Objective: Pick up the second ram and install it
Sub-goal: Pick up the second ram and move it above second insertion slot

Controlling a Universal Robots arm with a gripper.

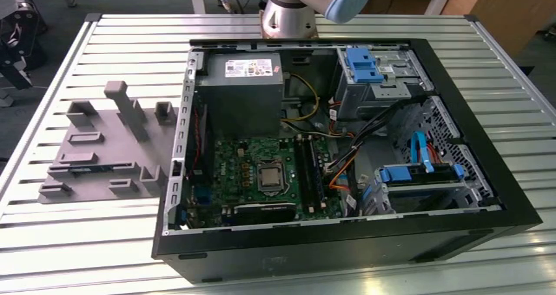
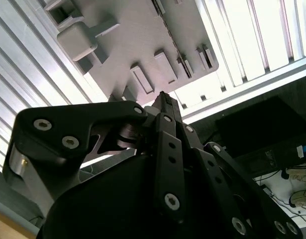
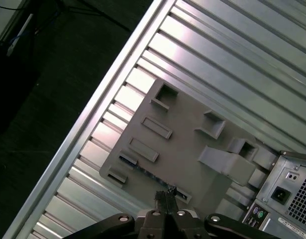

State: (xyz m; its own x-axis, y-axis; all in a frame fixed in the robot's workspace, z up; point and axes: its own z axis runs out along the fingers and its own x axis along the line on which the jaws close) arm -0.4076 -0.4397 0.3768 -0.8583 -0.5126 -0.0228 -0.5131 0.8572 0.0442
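pincer (image 3: 165, 195) closed, fingertips pressed together with nothing between them, positioned over the grey holder (image 3: 187, 149) on the slatted table (image 3: 232, 59). second ram (image 3: 138, 166) lies in a holder slot, at the exterior view's left of the open computer case (image 1: 347, 239). contact with ram: cannot tell.

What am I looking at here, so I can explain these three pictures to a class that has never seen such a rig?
The exterior view looks down on a slatted metal table carrying an open computer case and a grey holder tray, with the robot arm at the far edge. Both wrist views come from cameras riding on that arm, looking past its black gripper at the tray. The gripper is closed and holds nothing. A thin bluish strip, likely the second ram, sits in the tray beneath the gripper.
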